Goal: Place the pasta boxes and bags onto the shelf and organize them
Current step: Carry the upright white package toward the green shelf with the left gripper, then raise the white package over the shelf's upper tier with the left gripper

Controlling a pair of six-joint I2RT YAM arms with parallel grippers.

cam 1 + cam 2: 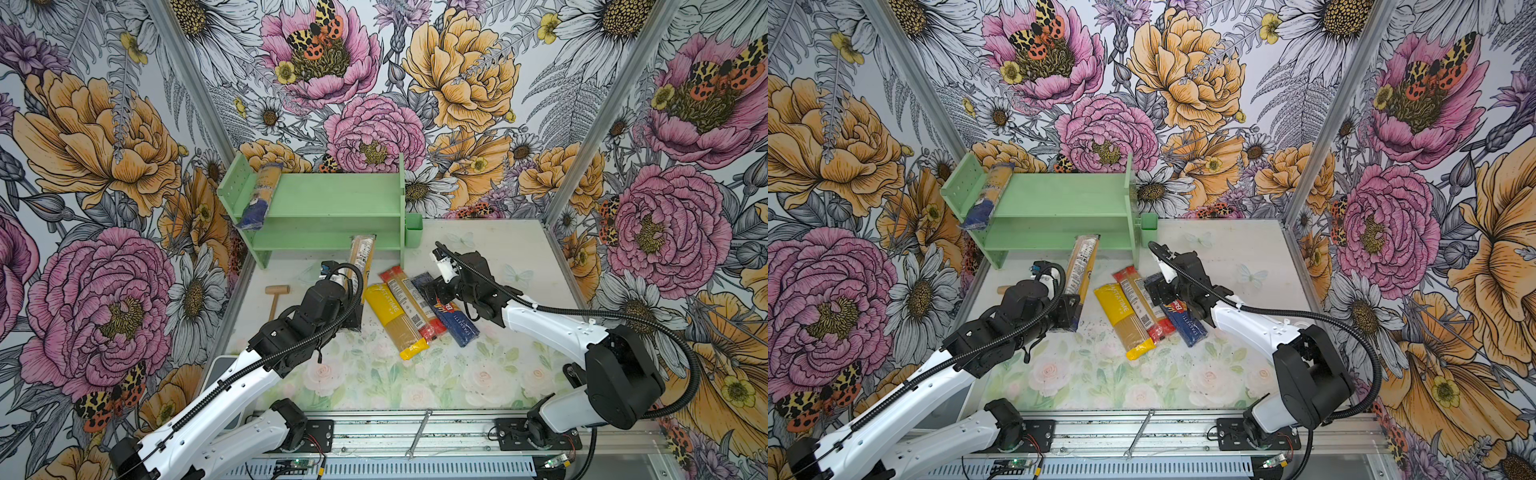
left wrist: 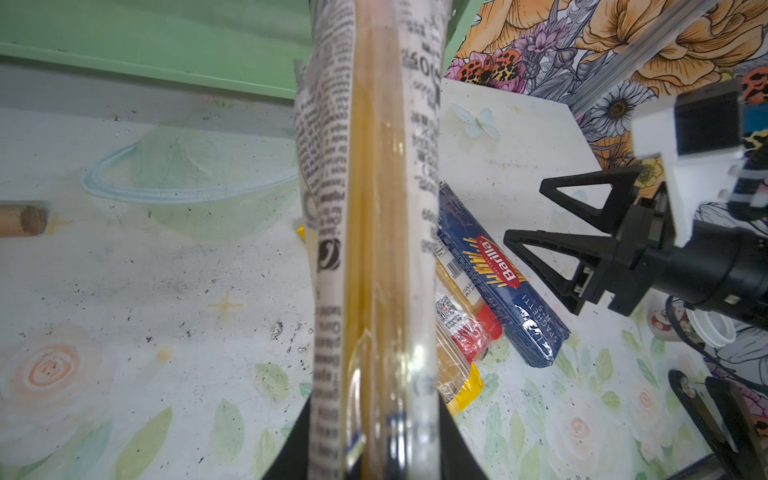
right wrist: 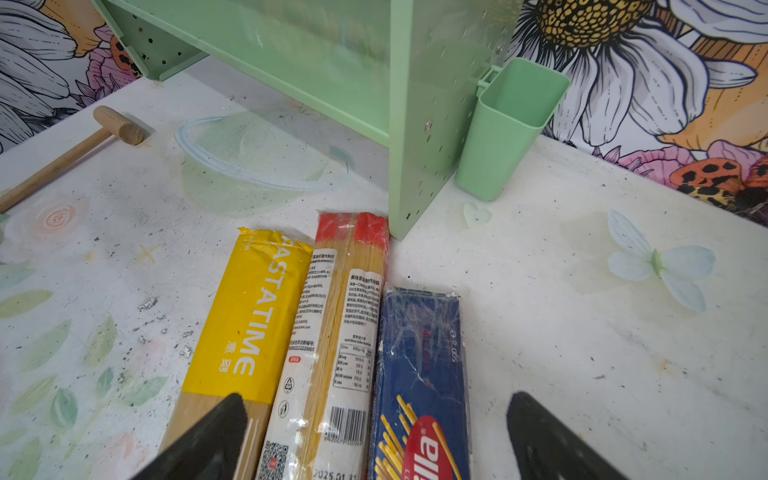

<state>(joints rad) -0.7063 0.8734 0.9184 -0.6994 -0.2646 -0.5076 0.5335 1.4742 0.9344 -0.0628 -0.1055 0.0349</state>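
Left claw (image 1: 1068,312) pinched long clear spaghetti bag (image 1: 1086,259) by one end; far tip, near lower board of mint-green two-tier shelf (image 1: 1059,195), might snag. Right claw (image 3: 376,401) stood spread, empty.

Five pasta packs, one shelf (image 1: 332,195), three odd items.
Clear blue-ended bags: two, the far-left bag (image 1: 262,191) and the middle bag (image 1: 362,257); one yellow bag (image 1: 392,320), one red-ended bag (image 1: 409,303), one Barilla box (image 1: 454,321); one cup (image 1: 413,237), one mallet (image 1: 275,299), one wrench (image 1: 417,432) at the near edge.
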